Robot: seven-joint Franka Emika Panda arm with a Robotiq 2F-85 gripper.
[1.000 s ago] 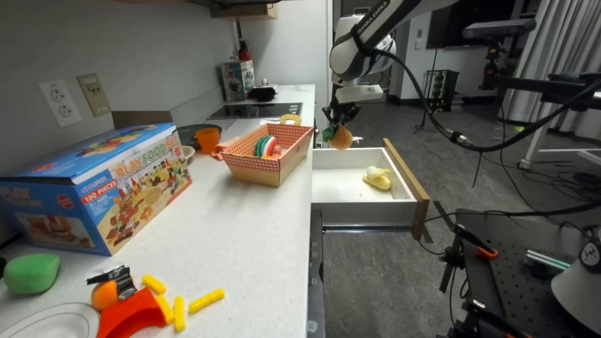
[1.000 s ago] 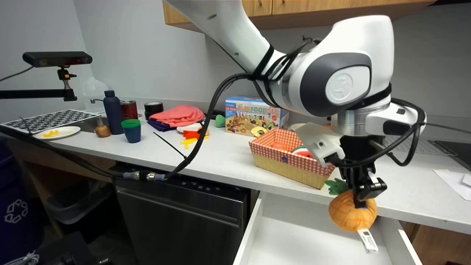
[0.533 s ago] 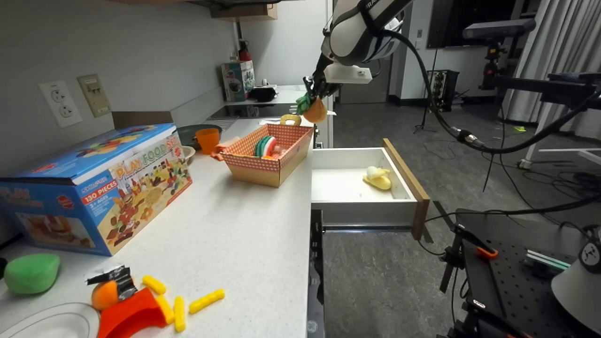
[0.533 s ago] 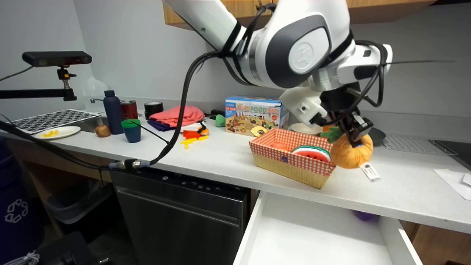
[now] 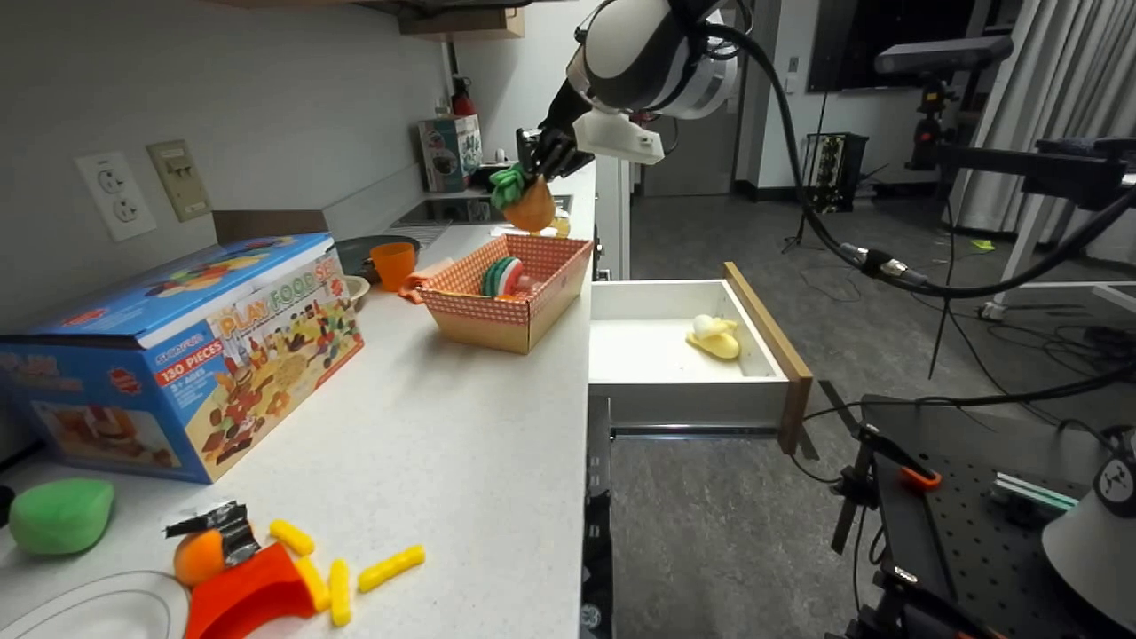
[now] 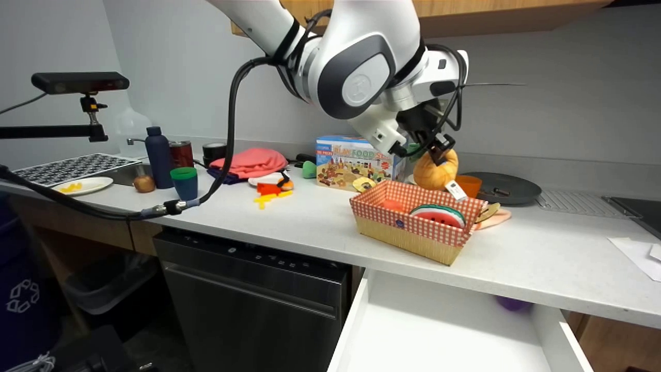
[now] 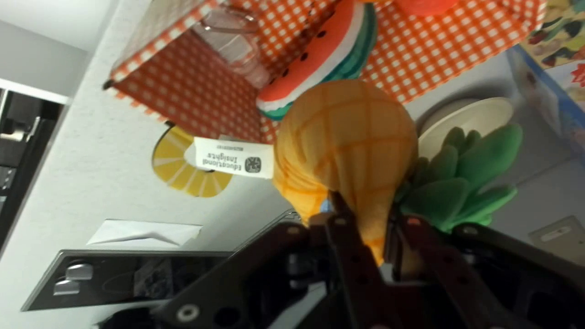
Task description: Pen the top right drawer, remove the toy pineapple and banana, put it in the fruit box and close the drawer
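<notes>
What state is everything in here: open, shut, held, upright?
Kitchen drawer: pulled open.
Toy banana: lying in the kitchen drawer.
Fruit box: upright on the counter, open-topped.
Toy watermelon slice: inside the fruit box.
Toy pineapple: held in midair, not yet in the fruit box.
Claw: closed on the toy pineapple.
Dishwasher: shut.
Navy bottle: upright, cap on.
Orange cup: upright.

an exterior view looks along the worktop (image 5: 479, 417); an exterior view faces the wall (image 6: 542, 113) across it; the wrist view, nearest, looks down; all share the fruit box (image 6: 408, 243).
</notes>
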